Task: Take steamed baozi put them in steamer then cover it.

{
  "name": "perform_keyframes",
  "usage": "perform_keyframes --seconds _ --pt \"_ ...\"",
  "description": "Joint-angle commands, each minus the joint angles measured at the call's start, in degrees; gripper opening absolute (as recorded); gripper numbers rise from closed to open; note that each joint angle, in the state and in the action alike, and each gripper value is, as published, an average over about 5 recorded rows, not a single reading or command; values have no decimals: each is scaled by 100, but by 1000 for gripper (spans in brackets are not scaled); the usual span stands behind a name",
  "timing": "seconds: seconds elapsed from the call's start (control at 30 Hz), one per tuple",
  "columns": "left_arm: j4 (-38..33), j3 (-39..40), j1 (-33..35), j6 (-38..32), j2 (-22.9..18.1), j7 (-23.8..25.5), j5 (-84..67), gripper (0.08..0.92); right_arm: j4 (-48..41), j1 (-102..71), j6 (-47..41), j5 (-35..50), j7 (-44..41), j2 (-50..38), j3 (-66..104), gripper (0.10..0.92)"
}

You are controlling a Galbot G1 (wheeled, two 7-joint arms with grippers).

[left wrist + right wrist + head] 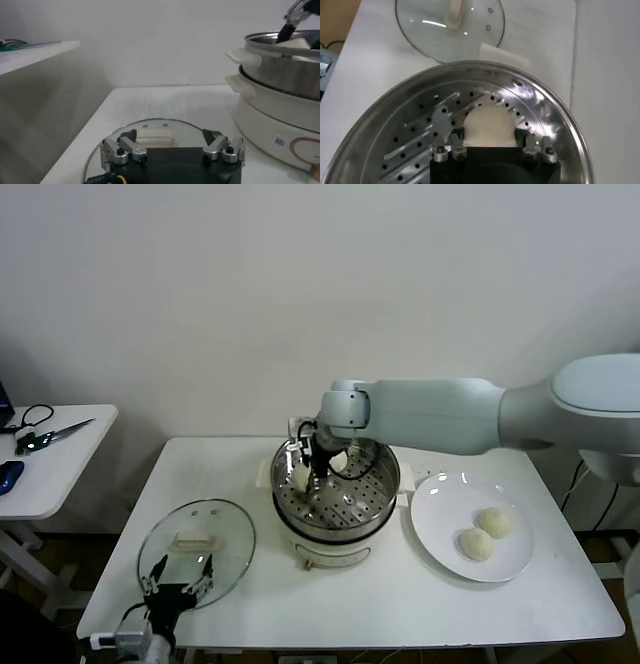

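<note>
The steamer (336,502) stands mid-table with its perforated tray showing. My right gripper (314,472) reaches down into it and is shut on a baozi (489,128), held low over the tray (415,135). That bun shows beside the fingers in the head view (301,477). Another white bun (341,461) lies in the steamer behind the gripper. Two baozi (493,521) (475,544) sit on the white plate (440,509). The glass cover (197,549) lies flat on the table at the left. My left gripper (181,576) is open at its near edge, and the cover's handle (155,136) lies just ahead of it.
A side table (45,459) with scissors and cables stands at the far left. The steamer's body (280,110) rises to the right of my left gripper (172,146). The cover also shows in the right wrist view (450,25), beyond the steamer's rim.
</note>
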Motion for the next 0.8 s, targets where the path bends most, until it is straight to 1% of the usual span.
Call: perform_keyframes --seconds 0.03,0.17,0.23,0.3,0.43,0.67,0.8 --pt "-11 -13 16 -10 7 1 -17 823 -378 -453 -95 -80 145 275 150 662" --pt "-23 -23 31 -10 8 2 -20 823 -274 -363 -89 -78 153 223 135 669" --pt "-28 -31 38 -10 8 2 -21 823 -163 -172 0 -45 59 131 108 698" --pt "-29 -38 43 -11 7 2 -18 823 -37 126 150 19 -86 4 31 748" --pt "-23 -32 39 -14 11 4 -4 823 170 930 601 138 -567 -388 -255 814" --pt "-22 -3 7 -5 11 9 7 823 481 2005 1265 198 -1615 -1527 -799 823" --pt "-4 2 -19 -4 13 10 6 823 506 2453 1678 -56 -2278 -2316 -1272 823"
